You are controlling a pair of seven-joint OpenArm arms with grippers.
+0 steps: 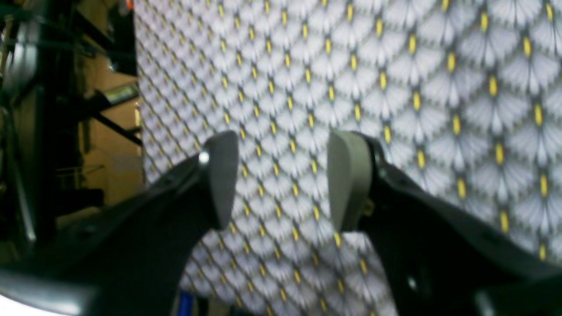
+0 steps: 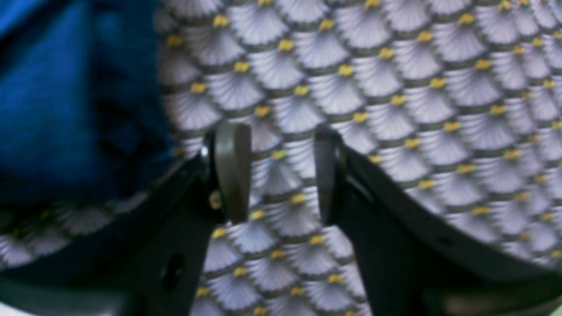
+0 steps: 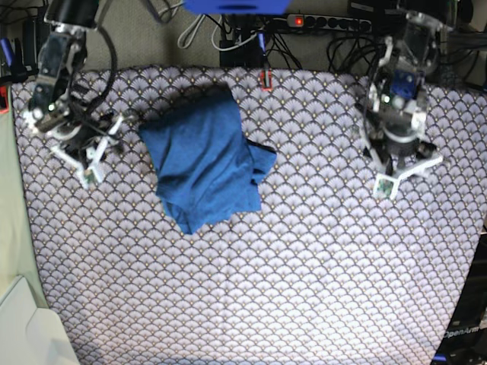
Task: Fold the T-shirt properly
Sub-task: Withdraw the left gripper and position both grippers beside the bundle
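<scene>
The T-shirt (image 3: 204,161) lies on the tabletop (image 3: 304,274), in the upper middle of the base view, between the two arms and touching neither. It is folded into a compact, roughly rectangular bundle set at a slight tilt, with a smaller flap of fabric protruding along its right edge in that view. The cloth is plain medium blue, unmarked, with soft creases across the top layer. The tabletop is covered by a cloth printed with grey-white fan scales and small yellow dots.

The left gripper (image 3: 403,171) stands at the right of the base view, well apart from the garment, pointing down toward the patterned cover. In the left wrist view the left gripper's jaws stand parted, with only the patterned cover visible in the gap and nothing held between the pads (image 1: 349,180). The edge of the tabletop and dark frame members show at the left of that view.

The right gripper (image 3: 95,163) stands at the left of the base view, near the T-shirt's left edge but clear of it. In the right wrist view the jaws are likewise parted and empty; blue fabric fills the upper left corner of that view, beside the gripper's finger (image 2: 232,169) and not between the two. A power strip (image 3: 327,23) and cables lie beyond the far edge of the tabletop.
</scene>
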